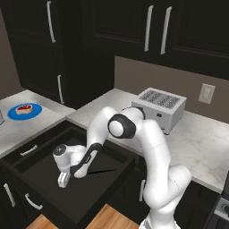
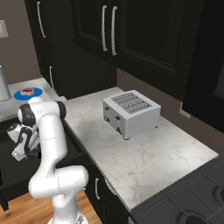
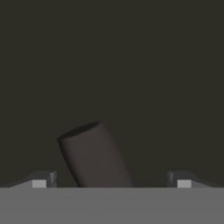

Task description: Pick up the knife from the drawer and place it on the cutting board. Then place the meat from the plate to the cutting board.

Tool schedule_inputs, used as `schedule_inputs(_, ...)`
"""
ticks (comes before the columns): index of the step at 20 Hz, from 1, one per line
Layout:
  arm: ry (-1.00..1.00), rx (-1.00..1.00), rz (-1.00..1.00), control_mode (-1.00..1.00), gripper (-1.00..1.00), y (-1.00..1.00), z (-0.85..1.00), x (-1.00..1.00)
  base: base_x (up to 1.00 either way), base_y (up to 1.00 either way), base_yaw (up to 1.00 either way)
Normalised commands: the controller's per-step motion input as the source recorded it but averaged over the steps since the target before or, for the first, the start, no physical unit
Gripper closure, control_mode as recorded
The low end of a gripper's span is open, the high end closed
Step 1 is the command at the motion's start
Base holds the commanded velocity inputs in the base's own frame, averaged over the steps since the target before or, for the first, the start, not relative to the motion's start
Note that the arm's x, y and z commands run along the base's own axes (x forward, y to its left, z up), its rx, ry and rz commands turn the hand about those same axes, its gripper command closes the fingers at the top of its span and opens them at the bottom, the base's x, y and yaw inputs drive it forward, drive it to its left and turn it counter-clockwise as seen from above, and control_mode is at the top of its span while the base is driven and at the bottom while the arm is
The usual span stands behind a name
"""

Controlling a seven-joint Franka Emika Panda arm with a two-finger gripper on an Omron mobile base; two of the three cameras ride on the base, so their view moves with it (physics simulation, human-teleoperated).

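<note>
Gripper (image 3: 111, 183) spread wide, low inside open drawer (image 1: 40, 167), straddling knife (image 3: 94, 155) handle end lying on drawer floor; blade tip shows past my forearm. I judge best move: centre handle between fingertips, sink slightly, then close square across it

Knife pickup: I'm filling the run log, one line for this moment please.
gripper: open, down in drawer | knife: handle between jaws, ungripped | meat: on plate

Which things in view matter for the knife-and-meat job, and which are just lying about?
Job:
- knife
- drawer, pulled open
- meat
- plate
- claw, open inside the drawer

Lying about:
- toaster
- wall outlet
</note>
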Motion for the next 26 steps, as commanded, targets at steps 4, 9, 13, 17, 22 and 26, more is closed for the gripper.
schedule_inputs(4,0.0,-0.03,0.0,-1.0,-1.0,0.0,-0.18,0.0,0.0,0.0,0.0)
schedule_inputs(9,0.0,-0.03,0.0,-1.0,-1.0,0.0,-0.18,0.0,0.0,0.0,0.0)
schedule_inputs(13,0.0,-0.02,0.0,-1.0,1.0,0.0,-0.16,0.0,0.0,0.0,0.0)
schedule_inputs(17,0.0,0.0,0.0,-1.0,1.0,0.0,0.0,0.0,0.0,0.0,0.0)
schedule_inputs(22,0.0,0.0,0.0,-1.0,1.0,0.0,0.0,0.0,0.0,0.0,0.0)
schedule_inputs(26,-0.05,0.01,0.0,-1.0,1.0,0.0,0.73,-0.03,0.0,0.0,0.0)
